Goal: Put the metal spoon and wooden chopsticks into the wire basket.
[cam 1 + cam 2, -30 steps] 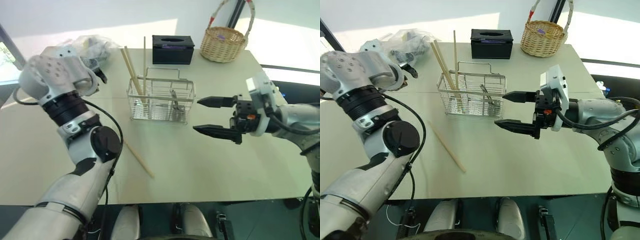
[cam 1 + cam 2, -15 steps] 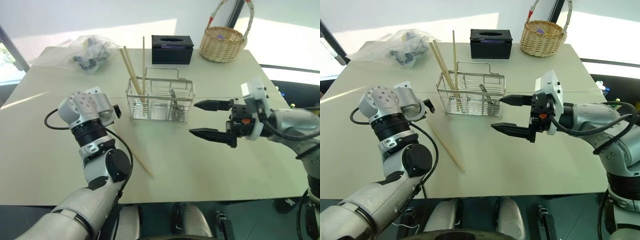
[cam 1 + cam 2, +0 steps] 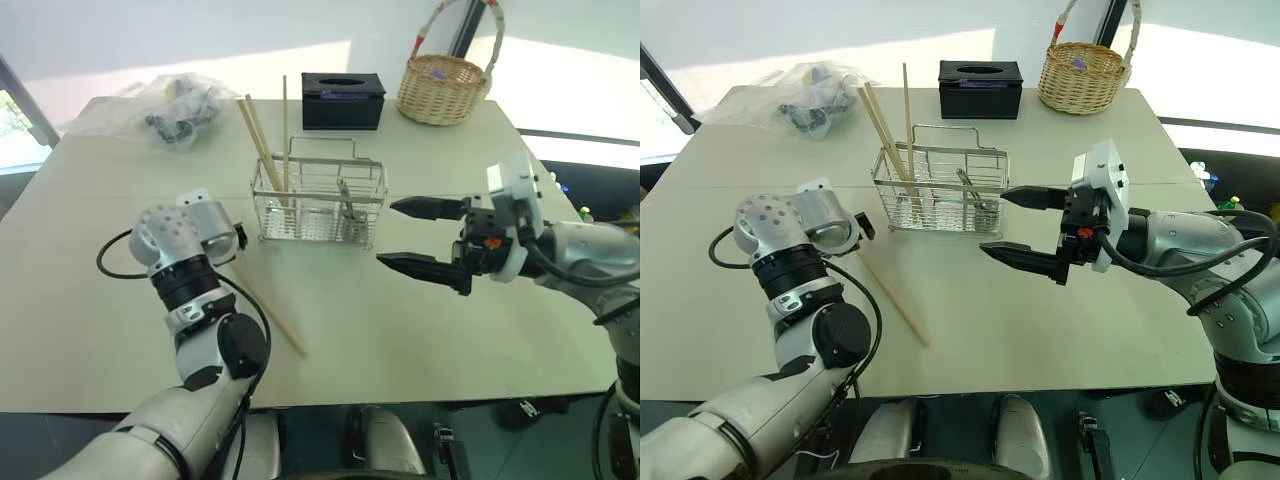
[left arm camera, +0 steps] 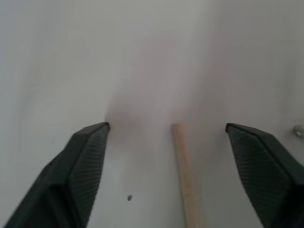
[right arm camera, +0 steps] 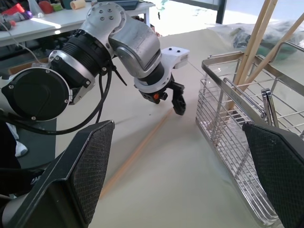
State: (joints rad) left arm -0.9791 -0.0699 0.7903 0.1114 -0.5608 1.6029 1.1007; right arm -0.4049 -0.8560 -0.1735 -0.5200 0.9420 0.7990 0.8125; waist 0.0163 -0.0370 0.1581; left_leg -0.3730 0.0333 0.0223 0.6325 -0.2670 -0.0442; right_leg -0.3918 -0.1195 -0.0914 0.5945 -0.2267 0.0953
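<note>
The wire basket (image 3: 320, 187) stands mid-table with three wooden chopsticks (image 3: 262, 142) leaning upright in its left part and the metal spoon (image 3: 347, 203) in its right part. One more chopstick (image 3: 275, 318) lies flat on the table, in front of the basket and to its left. My left gripper (image 4: 166, 130) points down at that stick's far end, open, with the stick's tip (image 4: 178, 128) between its fingers and clear of both. My right gripper (image 3: 386, 234) hovers open just right of the basket, pointing left, with nothing in it.
A black tissue box (image 3: 345, 98) and a round wicker basket (image 3: 443, 85) stand at the back of the table. A crumpled plastic bag (image 3: 180, 100) lies at the back left. The table's front edge runs close in front of the loose chopstick's near end.
My left arm has come down from beside the basket's top to the tabletop, bringing its gripper over the loose chopstick's far end. The right gripper has stayed put.
</note>
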